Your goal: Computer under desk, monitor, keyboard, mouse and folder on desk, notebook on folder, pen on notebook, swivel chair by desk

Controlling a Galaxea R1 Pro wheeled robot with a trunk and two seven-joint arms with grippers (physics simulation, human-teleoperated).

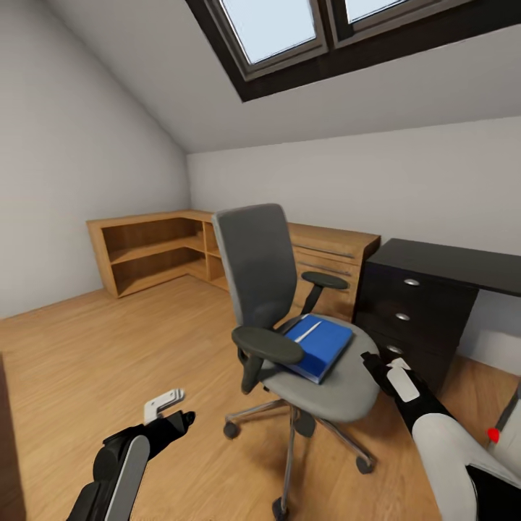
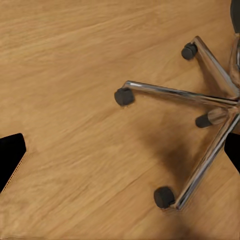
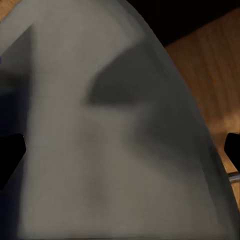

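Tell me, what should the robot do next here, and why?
Probably ease the right gripper across the swivel chair seat toward the folder. The blue folder lies on the grey seat, and the gripper sits just beside the seat's edge, not yet touching the folder.

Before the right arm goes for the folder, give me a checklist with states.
1. Folder lies flat on the chair seat: ok.
2. A pale, thin item lies on the folder; what it is: cannot tell.
3. Right gripper at the seat's edge, beside the folder: ok.
4. Right gripper open: cannot tell.
5. Left gripper low over the floor, clear of the chair: ok.
6. Desk in view for the drop: ok.
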